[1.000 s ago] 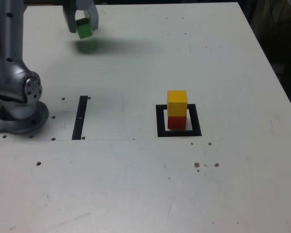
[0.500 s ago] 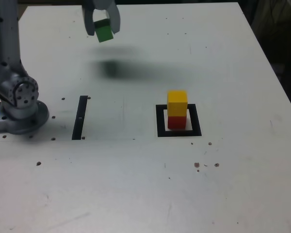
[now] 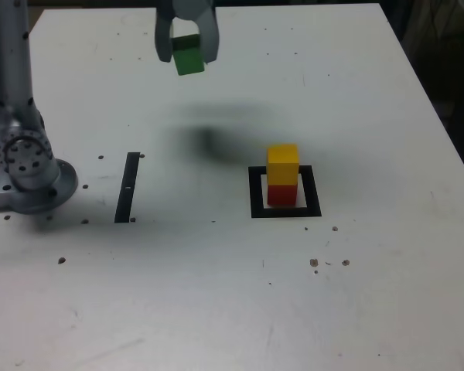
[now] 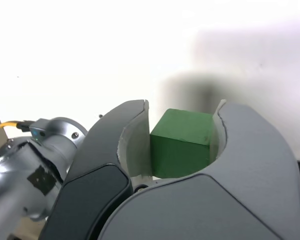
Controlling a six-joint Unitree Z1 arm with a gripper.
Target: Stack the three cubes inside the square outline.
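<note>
My gripper [image 3: 187, 51] is shut on the green cube [image 3: 189, 56], held high above the table toward the back, left of centre in the exterior view. In the wrist view the green cube [image 4: 181, 141] sits clamped between both grey fingers [image 4: 125, 145]. The yellow cube [image 3: 282, 163] stands on the red cube [image 3: 281, 194] inside the square outline [image 3: 255, 202], well to the exterior view's right of and nearer than the gripper.
The arm's round base [image 3: 31, 174] sits at the exterior view's left edge. A narrow black strip [image 3: 127, 187] lies just right of it. The white table [image 3: 216, 294] carries small dark specks near the front, and its right edge borders darkness.
The gripper has carried the green cube rightward in the exterior view, toward the stack, rising as it went. Its shadow on the table has followed. The stack has not moved.
</note>
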